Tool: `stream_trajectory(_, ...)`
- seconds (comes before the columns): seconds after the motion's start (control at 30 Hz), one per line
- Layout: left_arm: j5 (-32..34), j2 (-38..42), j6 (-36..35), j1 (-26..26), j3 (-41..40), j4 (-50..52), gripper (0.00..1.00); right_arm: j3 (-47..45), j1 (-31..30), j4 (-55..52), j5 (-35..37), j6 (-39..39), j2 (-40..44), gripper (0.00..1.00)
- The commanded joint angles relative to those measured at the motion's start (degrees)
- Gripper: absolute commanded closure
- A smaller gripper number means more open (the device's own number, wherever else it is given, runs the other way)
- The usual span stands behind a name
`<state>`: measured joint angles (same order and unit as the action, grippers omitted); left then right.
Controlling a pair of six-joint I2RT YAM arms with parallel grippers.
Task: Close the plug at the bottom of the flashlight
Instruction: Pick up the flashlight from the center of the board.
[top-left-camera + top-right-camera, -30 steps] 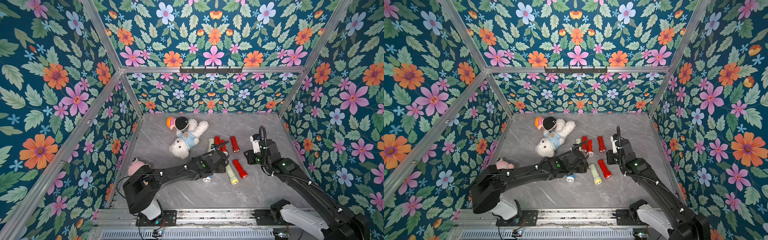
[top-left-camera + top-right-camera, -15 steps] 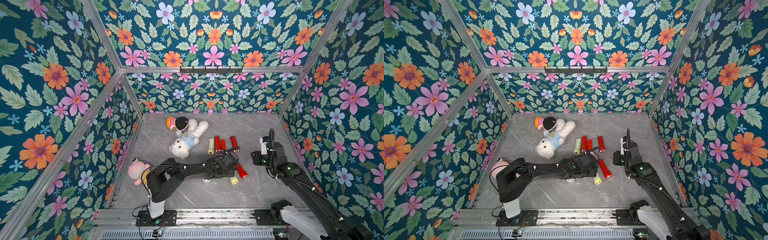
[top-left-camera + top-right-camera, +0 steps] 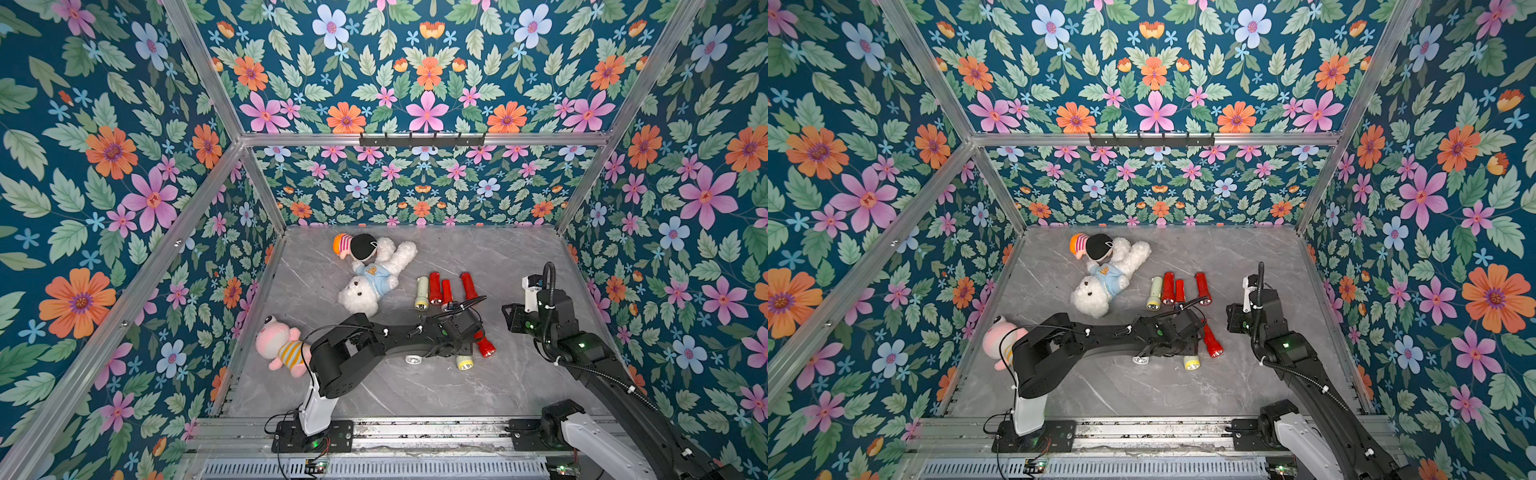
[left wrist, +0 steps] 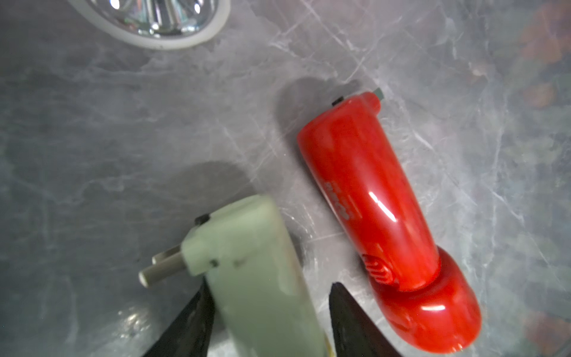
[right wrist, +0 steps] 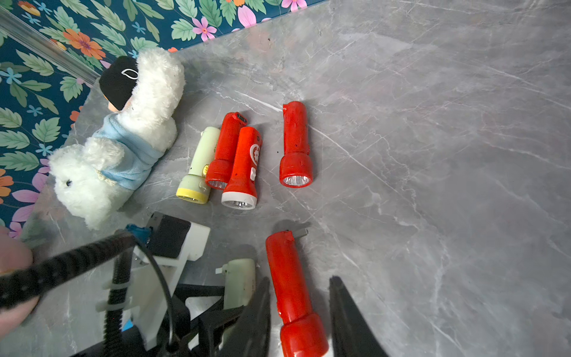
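Near the front middle of the table (image 3: 415, 395), the left arm (image 3: 390, 332) lies across the flashlights I am working on, and both top views hide its fingers. From up there, all I get of the pale flashlight (image 3: 464, 365) is its yellow head poking out from under the wrist. The red flashlight (image 3: 483, 347) lies just beside it.

The left wrist view gives me what those views cannot. The pale flashlight lies between the fingers of the left gripper (image 4: 270, 287). One finger is against its body and the other stands off, with a strip of table showing between. So the jaws are spread around it, not pinching. Its plug (image 4: 160, 269) sticks out sideways at the tail with both prongs unfolded. A chrome lens (image 4: 154, 15) of a third flashlight cuts into the edge of that view.

The right wrist view shows the right gripper (image 5: 300, 279) spread as well, with the red flashlight framed between its fingers. I cannot tell whether they touch it. That view also catches the pale flashlight's tail beside the left wrist. Farther back it takes in a row of four flashlights (image 5: 244, 167) and the white bear (image 5: 123, 139). The left wrist view misses both. The top views and the edge of the right wrist view show me the pink plush (image 3: 280, 347) by the left wall.
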<state>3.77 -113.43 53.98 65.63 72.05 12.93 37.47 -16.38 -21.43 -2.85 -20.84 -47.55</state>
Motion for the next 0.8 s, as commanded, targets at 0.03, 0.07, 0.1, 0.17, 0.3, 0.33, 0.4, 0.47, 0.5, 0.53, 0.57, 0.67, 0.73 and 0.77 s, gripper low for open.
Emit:
stream_trajectory(0.03,-1.2,-0.7,0.4,-0.1,-0.7,3.3,0.51,-0.3,0.0,1.8,-0.2,-0.9,0.4,0.65)
stream_trajectory(0.07,-1.3,-0.5,0.3,-0.1,-0.9,3.2,0.57,-0.4,0.0,1.9,-0.2,-0.9,0.4,0.64)
stream_trajectory(0.1,-1.3,-0.4,0.3,-0.1,-1.1,3.2,0.63,-0.4,0.0,1.9,-0.2,-0.9,0.4,0.64)
stream_trajectory(0.17,-1.0,0.5,0.3,-0.1,-2.2,2.7,0.79,-0.6,0.0,2.1,-0.2,-1.0,0.3,0.63)
stream_trajectory(0.3,-0.4,2.3,-0.3,-0.1,-4.0,2.3,1.00,-0.6,-0.1,2.3,-0.1,-1.0,-0.1,0.63)
stream_trajectory(0.33,-0.2,2.9,-0.8,-0.1,-4.3,2.0,1.00,-0.6,0.0,2.3,-0.2,-1.0,-0.3,0.63)
stream_trajectory(0.4,-0.1,4.6,-2.8,-0.1,-5.6,0.2,1.00,-0.6,0.0,2.2,-0.1,-0.9,-0.6,0.63)
stream_trajectory(0.47,1.2,7.4,-5.7,-0.1,-7.1,-1.6,1.00,-0.5,0.0,2.3,-0.4,-0.9,-0.9,0.63)
stream_trajectory(0.5,2.3,8.9,-7.1,-0.1,-7.8,-2.4,1.00,-0.6,0.0,2.4,-0.5,-0.9,-1.0,0.63)
stream_trajectory(0.53,3.9,10.7,-8.8,-0.1,-8.7,-3.3,1.00,-0.6,0.0,2.4,-0.7,-0.9,-1.2,0.63)
stream_trajectory(0.57,4.9,12.6,-10.9,-0.1,-9.7,-4.6,1.00,-0.5,0.0,2.4,-0.7,-0.9,-1.3,0.63)
stream_trajectory(0.67,7.5,18.0,-16.2,-0.1,-13.1,-10.0,1.00,-0.4,0.0,2.5,-1.0,-0.8,-1.4,0.63)
stream_trajectory(0.73,8.3,21.3,-20.4,-0.2,-15.5,-14.5,1.00,-0.5,0.0,2.8,-1.3,-0.7,-1.5,0.62)
stream_trajectory(0.77,8.1,22.7,-22.9,-0.1,-16.7,-17.2,1.00,-0.5,0.0,3.0,-1.6,-0.7,-1.6,0.62)
